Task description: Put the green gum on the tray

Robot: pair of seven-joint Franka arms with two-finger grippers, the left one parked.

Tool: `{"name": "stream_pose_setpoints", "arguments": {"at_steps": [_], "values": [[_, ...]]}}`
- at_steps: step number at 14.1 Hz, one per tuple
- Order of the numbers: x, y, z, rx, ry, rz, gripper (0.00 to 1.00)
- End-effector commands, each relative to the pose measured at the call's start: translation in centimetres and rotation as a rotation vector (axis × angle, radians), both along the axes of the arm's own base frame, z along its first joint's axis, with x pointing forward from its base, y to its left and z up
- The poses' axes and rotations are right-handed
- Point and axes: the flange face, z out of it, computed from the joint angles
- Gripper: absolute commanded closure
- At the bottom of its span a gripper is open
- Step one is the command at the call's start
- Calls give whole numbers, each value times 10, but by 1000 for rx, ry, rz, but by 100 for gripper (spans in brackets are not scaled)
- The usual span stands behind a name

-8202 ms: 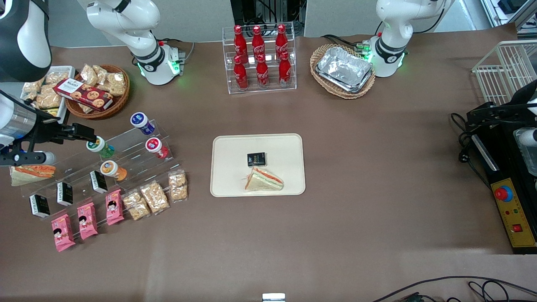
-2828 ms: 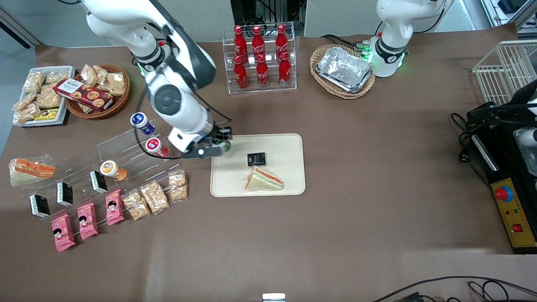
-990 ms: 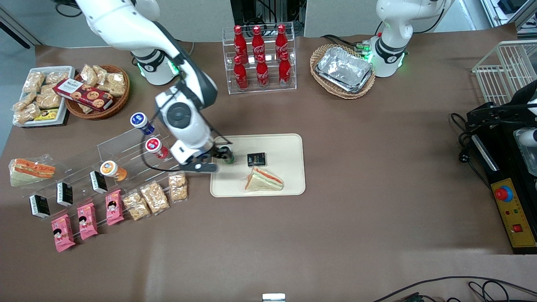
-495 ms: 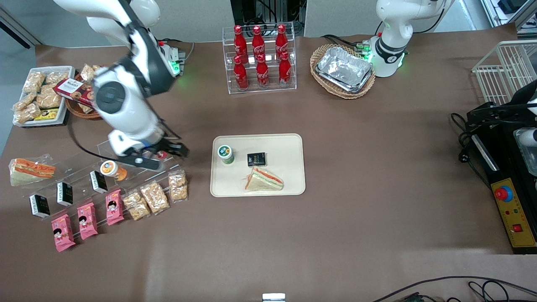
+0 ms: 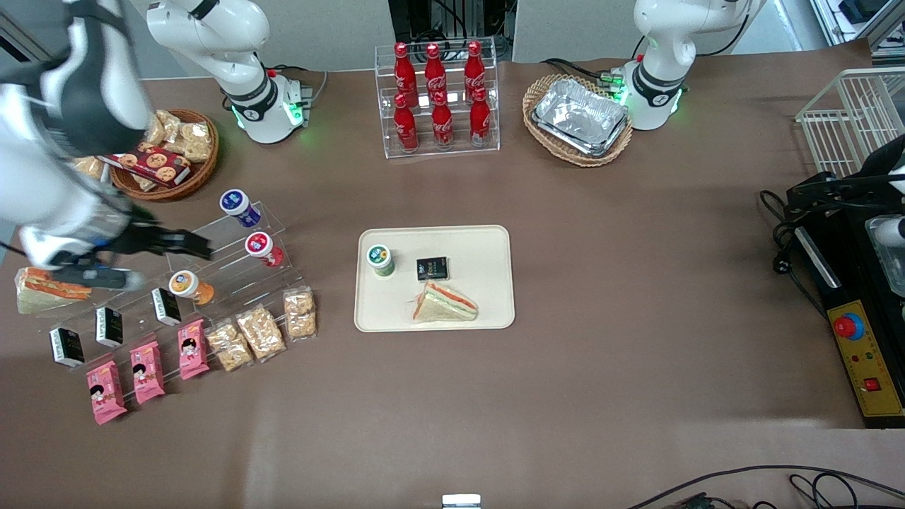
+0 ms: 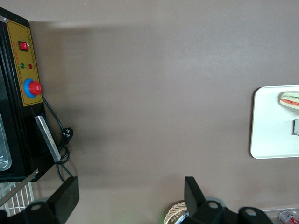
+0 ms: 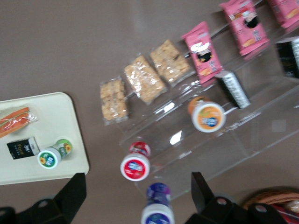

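Note:
The green gum [image 5: 380,259] stands upright on the cream tray [image 5: 481,244], near the tray edge toward the working arm's end, beside a black packet [image 5: 432,268] and a sandwich [image 5: 444,302]. My right gripper [image 5: 173,266] is open and empty, raised above the clear tiered rack [image 5: 212,240], well apart from the tray toward the working arm's end. In the right wrist view the gum [image 7: 53,154] shows on the tray [image 7: 51,121], and the gripper [image 7: 138,179] hangs open over the red-lidded bottle [image 7: 135,167].
The rack holds a blue bottle [image 5: 239,206], a red bottle [image 5: 261,247] and an orange bottle [image 5: 187,285]. Snack packs [image 5: 261,331] lie nearer the camera. A cola rack [image 5: 437,99], a basket of foil trays [image 5: 578,119] and a black control box [image 5: 859,353] also stand on the table.
The gripper has let go of the green gum, which now stands on the tray. The arm has swung away toward its own end, over the rack.

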Motion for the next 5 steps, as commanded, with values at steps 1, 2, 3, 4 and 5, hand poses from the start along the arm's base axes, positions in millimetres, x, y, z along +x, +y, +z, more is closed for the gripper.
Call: {"name": "stream_pose_setpoints", "arguments": {"at_steps": [1,2,3,4,5], "values": [[13,-50,33,34,18,61,0],[12,-62,41,31,13,77,0],[9,-79,45,29,15,78,0],[6,-95,46,32,18,81,0],[5,-102,52,33,9,101,0]]}}
